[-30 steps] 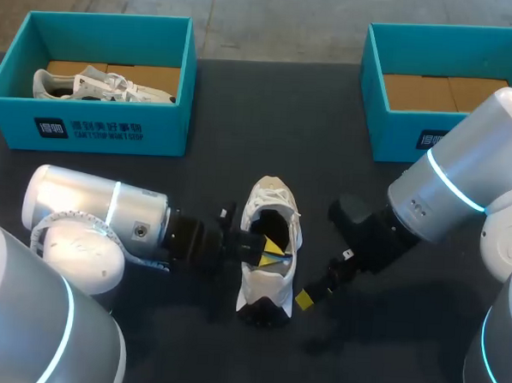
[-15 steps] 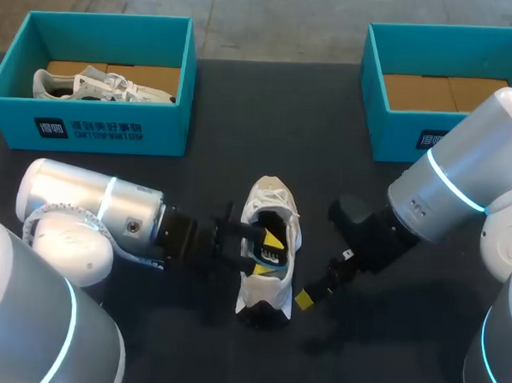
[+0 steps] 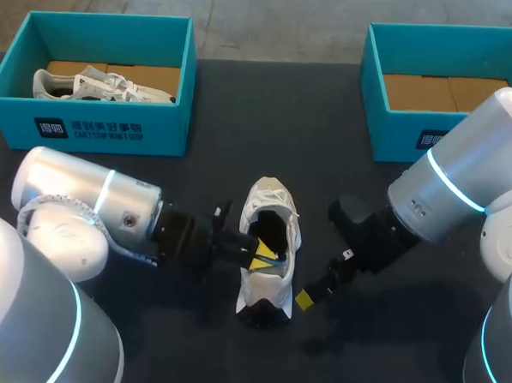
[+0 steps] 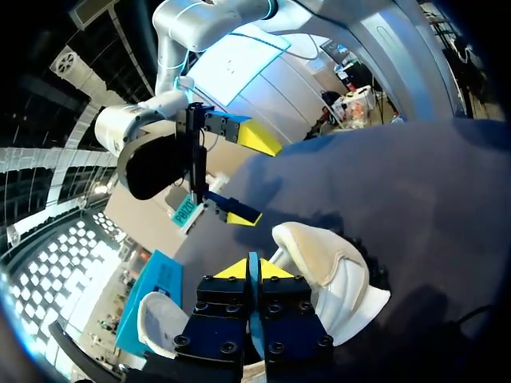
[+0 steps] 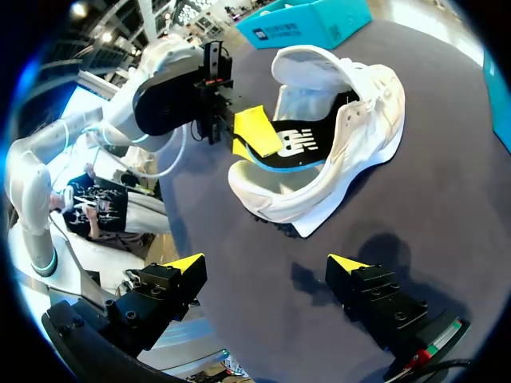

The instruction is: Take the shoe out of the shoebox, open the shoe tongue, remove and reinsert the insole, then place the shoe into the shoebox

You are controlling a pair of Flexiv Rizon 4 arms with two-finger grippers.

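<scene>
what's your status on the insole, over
Left gripper shut on the insole inside the white shoe. Right gripper open beside it. Second shoe lies in the left shoebox.

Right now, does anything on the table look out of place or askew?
Yes. The black insole sits crooked, partly lifted out of the white shoe, pinched by the left gripper. That fits the task. Nothing else stands out.

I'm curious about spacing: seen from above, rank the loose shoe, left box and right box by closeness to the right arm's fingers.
1. Loose shoe, mid-table, just left of the right arm's fingers.
2. Right box, far right corner.
3. Left box, far left corner.
</scene>
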